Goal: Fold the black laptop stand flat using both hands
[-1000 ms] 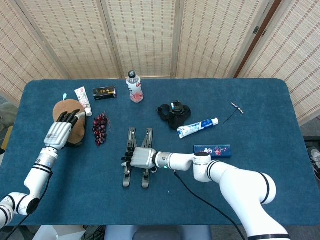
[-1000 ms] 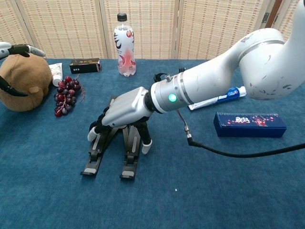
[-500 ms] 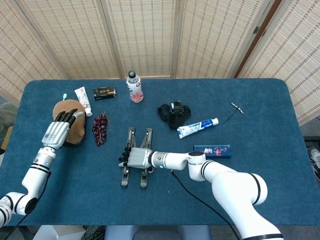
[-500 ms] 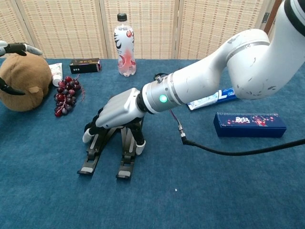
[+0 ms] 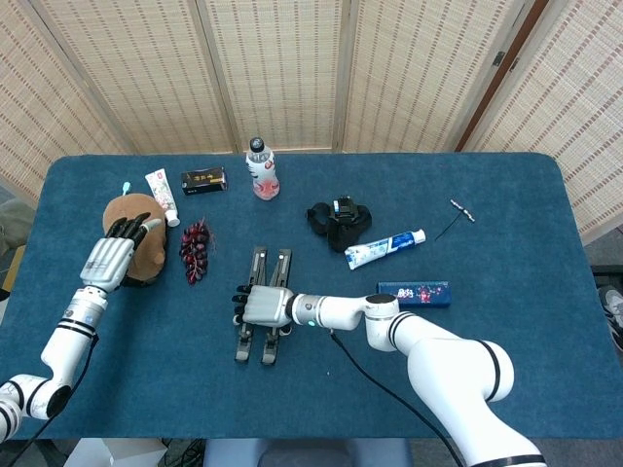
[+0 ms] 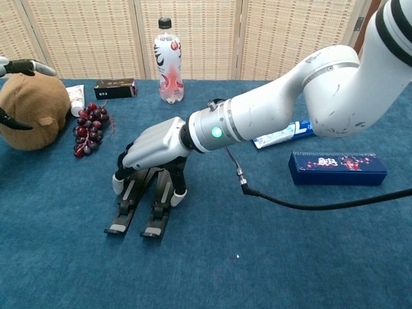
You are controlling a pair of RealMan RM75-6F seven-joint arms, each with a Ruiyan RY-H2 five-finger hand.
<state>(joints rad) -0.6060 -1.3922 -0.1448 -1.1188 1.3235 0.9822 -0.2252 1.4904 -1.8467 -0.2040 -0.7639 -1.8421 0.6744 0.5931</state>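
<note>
- The right robot hand (image 5: 265,306) is laid palm-down on top of the black laptop stand (image 6: 147,201), and its fingers (image 6: 178,193) are curled down around the two legs, so the stand is gripped.
- The stand is seen near the middle of the blue counter (image 5: 506,379), with its two legs close side by side and their feet pointing to the front edge.
- In the chest view, the back part of the stand is lying flat under the palm, and the front feet are touching the counter.
- A black cable (image 6: 309,205) is trailed from the right arm across the counter.
- The left robot hand (image 5: 117,252) is rested on a brown plush toy (image 6: 32,112) at the far left; its dark fingers are spread over the toy, and whether the toy is gripped cannot be told.
- A bunch of dark red grapes (image 5: 195,249) is lying just beside the toy.
- A drink bottle (image 6: 167,61) is stood upright at the back.
- A dark blue box (image 6: 337,168) is lying to the right of the stand, well apart from it.
- A toothpaste tube (image 5: 384,248) is lying behind that box.
</note>
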